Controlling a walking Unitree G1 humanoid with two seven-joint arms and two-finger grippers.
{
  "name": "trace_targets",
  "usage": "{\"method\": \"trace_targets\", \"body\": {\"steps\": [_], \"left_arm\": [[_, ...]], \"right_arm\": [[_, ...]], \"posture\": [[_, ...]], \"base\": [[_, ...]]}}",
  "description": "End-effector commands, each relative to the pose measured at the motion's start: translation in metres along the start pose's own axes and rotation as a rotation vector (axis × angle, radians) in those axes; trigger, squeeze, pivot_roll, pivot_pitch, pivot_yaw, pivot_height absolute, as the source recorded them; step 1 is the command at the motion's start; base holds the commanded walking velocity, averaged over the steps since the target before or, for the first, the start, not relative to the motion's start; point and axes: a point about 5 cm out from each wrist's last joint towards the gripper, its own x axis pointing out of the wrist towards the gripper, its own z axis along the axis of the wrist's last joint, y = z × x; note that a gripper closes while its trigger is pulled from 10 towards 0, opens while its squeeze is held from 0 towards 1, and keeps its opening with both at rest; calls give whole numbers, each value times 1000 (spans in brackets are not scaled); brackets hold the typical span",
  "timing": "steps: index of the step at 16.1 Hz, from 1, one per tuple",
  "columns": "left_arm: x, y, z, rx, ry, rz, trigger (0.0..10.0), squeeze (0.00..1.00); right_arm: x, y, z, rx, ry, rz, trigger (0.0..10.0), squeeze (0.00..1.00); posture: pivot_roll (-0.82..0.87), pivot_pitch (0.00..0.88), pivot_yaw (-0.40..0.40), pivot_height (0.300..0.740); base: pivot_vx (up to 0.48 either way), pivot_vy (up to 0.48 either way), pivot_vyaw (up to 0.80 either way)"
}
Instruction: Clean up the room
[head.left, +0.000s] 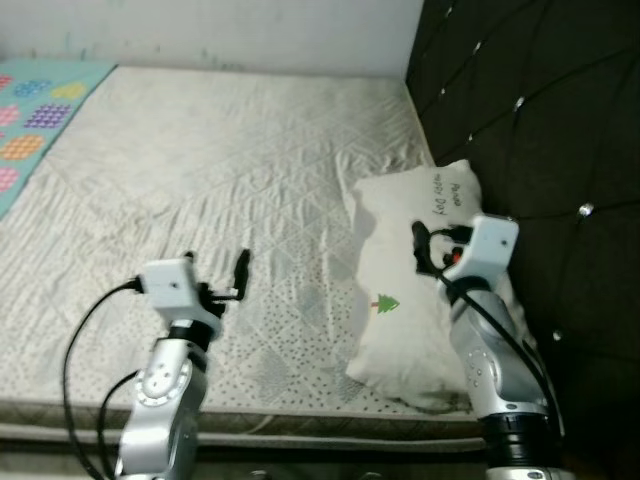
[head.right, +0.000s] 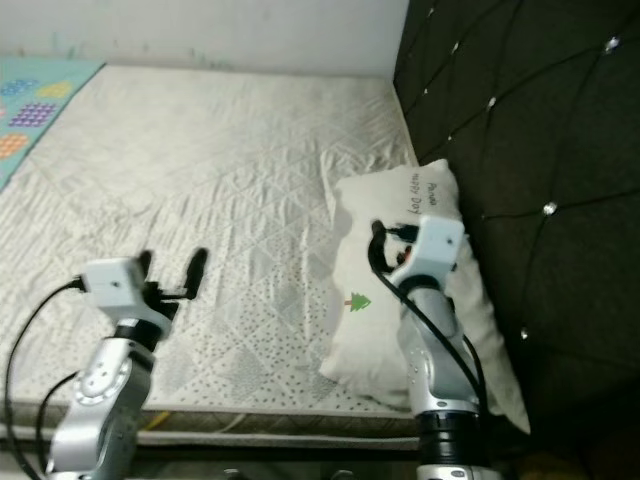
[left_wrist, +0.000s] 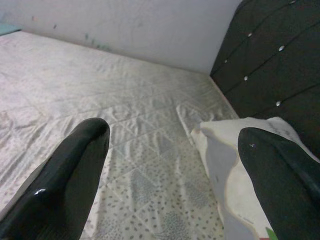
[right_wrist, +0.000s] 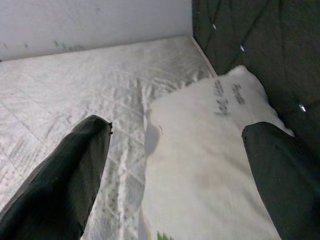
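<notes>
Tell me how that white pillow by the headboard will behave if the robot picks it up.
The pillow looks soft and creased, so it will probably sag and fold around a grip. It is likely light for its bulk. Lying flat on the quilted mattress, it should slide or bunch up when pushed, not roll.

One pillow (head.left: 410, 290), one mattress (head.left: 220, 180), one headboard (head.left: 540, 110).

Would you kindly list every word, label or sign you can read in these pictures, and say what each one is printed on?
"Panda" and "Happy Day": the words that can be made out, and only tentatively, in the handwritten-style dark print near the top of the white fabric pillow.
Small green tree sign: a picture on the same pillow, with no letters.
Quilted white mattress: no text.
</notes>
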Motion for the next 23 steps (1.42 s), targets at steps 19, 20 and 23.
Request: {"method": "trace_targets", "body": {"steps": [19, 20, 23], "left_arm": [[3, 5, 3, 21, -12, 21, 10000, 0], [2, 5, 3, 20, -12, 21, 10000, 0], [3, 5, 3, 24, -15, 22, 10000, 0]], "right_arm": [[-5, 0, -7, -43, 24, 40, 10000, 0], [-6, 1, -8, -47, 28, 47, 10000, 0], [-6, 0, -8, -52, 30, 52, 10000, 0]], "posture": [[-20, 99, -23, 740], [-20, 99, -23, 740], [-21, 94, -22, 740]], "base": [[0, 370, 0], [0, 409, 0], [0, 409, 0]]}}
